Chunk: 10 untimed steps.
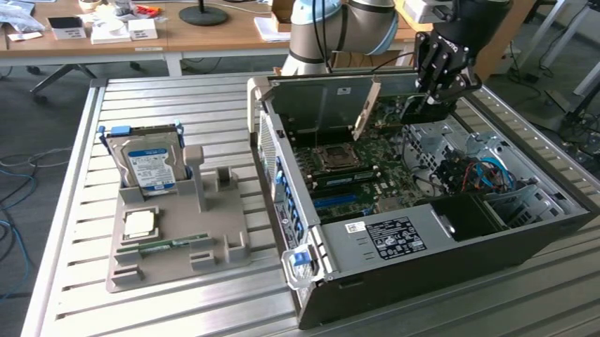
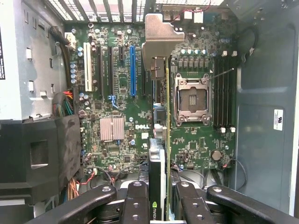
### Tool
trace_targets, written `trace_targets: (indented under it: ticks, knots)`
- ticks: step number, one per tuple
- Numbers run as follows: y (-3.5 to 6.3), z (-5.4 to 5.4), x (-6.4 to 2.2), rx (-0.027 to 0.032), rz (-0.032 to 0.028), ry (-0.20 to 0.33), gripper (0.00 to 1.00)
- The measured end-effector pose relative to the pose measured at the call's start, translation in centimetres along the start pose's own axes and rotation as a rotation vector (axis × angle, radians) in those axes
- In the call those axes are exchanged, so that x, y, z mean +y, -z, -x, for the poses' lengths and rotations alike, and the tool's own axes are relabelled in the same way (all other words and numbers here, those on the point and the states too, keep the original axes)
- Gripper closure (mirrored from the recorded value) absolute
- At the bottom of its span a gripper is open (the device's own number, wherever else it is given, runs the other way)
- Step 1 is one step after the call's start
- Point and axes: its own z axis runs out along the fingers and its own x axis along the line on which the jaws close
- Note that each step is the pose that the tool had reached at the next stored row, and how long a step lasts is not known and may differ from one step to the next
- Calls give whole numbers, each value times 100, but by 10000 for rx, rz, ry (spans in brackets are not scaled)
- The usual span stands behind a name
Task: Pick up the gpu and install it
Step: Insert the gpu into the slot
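My gripper [image 1: 434, 98] is above the open computer case [image 1: 422, 239] and is shut on the gpu [image 1: 398, 112]. The gpu's pale bracket [image 1: 367, 109] points toward the case's rear wall. In the wrist view the gpu [image 2: 157, 163] appears edge-on between my fingers [image 2: 135, 200], and its bracket [image 2: 161, 37] lies at the far end by the rear slots. The card stands on edge over the motherboard [image 2: 117, 93], between the blue slot [image 2: 132, 70] and the processor socket [image 2: 191, 98]. I cannot tell whether its edge touches a slot.
A grey holder [image 1: 178, 239] at the exterior view's left carries a silver hard drive with a blue label [image 1: 150, 165], a processor chip [image 1: 139, 223] and a green memory stick [image 1: 173, 243]. Drive cages and cables [image 1: 478, 175] crowd the case's right side.
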Motion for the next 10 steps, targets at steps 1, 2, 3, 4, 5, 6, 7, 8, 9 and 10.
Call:
trace_targets:
  ticks: [1,2,3,4,5,6,7,8,9,10]
  knots:
    - [0,0,0,0,0,-1,73]
    - [0,0,0,0,0,0,73]
    - [0,0,1,0,0,0,73]
    - [0,0,6,0,0,-3,73]
    - [0,-1,13,0,0,-3,73]
    - [0,-1,22,0,-1,-1,73]
    - [0,-1,30,0,0,-1,73]
    - [0,-2,36,0,-1,-2,73]
    - [0,-2,37,0,-1,-1,73]
    - [1,-2,37,0,0,-1,73]
